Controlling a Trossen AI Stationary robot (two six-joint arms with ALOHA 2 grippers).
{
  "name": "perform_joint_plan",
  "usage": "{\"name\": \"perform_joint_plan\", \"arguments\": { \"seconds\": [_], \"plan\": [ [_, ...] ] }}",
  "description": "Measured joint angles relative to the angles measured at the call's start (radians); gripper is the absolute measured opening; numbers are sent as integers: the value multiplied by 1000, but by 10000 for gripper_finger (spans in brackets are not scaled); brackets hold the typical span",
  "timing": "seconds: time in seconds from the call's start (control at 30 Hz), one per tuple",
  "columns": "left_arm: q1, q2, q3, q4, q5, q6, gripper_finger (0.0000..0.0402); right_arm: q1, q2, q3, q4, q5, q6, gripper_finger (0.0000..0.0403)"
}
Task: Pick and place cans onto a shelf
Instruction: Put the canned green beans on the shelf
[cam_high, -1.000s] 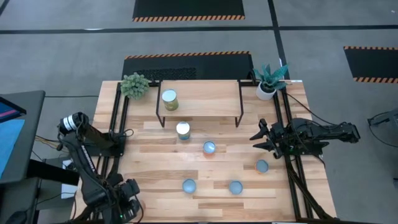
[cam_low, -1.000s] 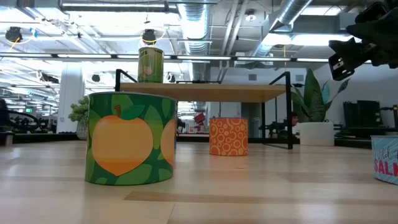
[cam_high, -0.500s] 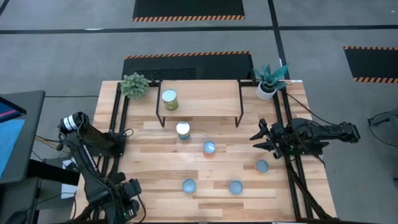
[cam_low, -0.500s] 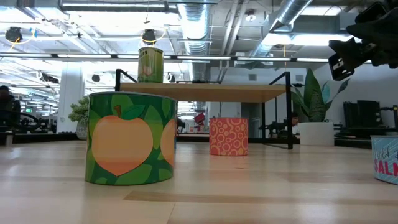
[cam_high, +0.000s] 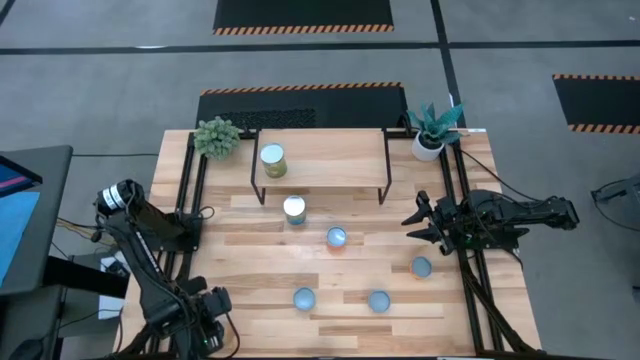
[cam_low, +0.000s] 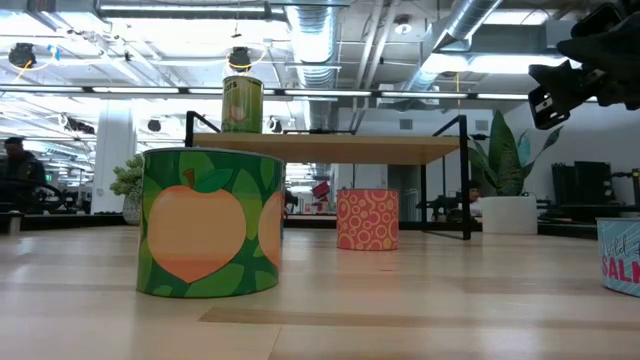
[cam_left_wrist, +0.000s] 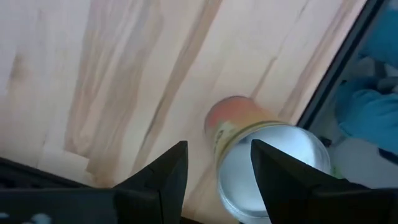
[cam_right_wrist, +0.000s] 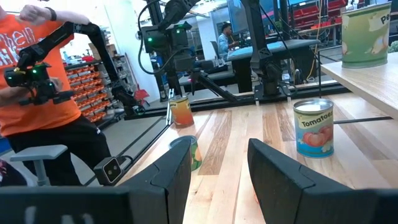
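One can (cam_high: 272, 160) stands on the light-wood shelf (cam_high: 330, 165) at the table's far side. Several cans stand on the table: (cam_high: 294, 209), (cam_high: 336, 238), (cam_high: 421, 267), (cam_high: 303, 298), (cam_high: 378, 300). My left gripper (cam_high: 205, 328) is open over the near left corner. In its wrist view (cam_left_wrist: 217, 180) a peach-labelled can (cam_left_wrist: 239, 127) with a silver top stands upright below, between the fingers' lines; the right wrist view shows this can (cam_right_wrist: 180, 111) under the gripper. My right gripper (cam_high: 415, 222) is open and empty at the table's right edge, above the table.
A green bush (cam_high: 217, 137) and a potted plant in a white pot (cam_high: 430, 138) stand at the far corners beside the shelf. Black rails (cam_high: 190, 200) run along the table's left and right edges. A person in an orange shirt (cam_right_wrist: 37, 81) stands beyond the table's near side.
My left gripper has shifted a little toward the table's right edge over the near left corner. The cans have stayed where they were.
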Motion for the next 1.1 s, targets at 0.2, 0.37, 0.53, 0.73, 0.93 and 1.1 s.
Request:
{"name": "perform_joint_plan", "arguments": {
  "seconds": [0.2, 0.37, 0.53, 0.73, 0.93, 1.1],
  "plan": [
    [1, 0, 0, 2, 14, 49, 164, 0, 0, 0, 0, 0, 0, 182],
    [1, 0, 0, 0, 13, 91, 164, 0, 0, 0, 0, 0, 0, 182],
    [1, 0, 0, 0, -4, 117, 164, 0, 0, 0, 0, 0, 0, 182],
    [2, 0, -10, 26, -8, 113, 164, 0, 0, 0, 0, 0, 0, 182],
    [3, -2, -50, 96, 23, 127, 164, 0, 0, 0, 0, 0, 0, 182],
    [12, -2, -50, 95, 27, 159, 164, 0, 0, 0, 0, 0, 0, 182]
  ]
}}
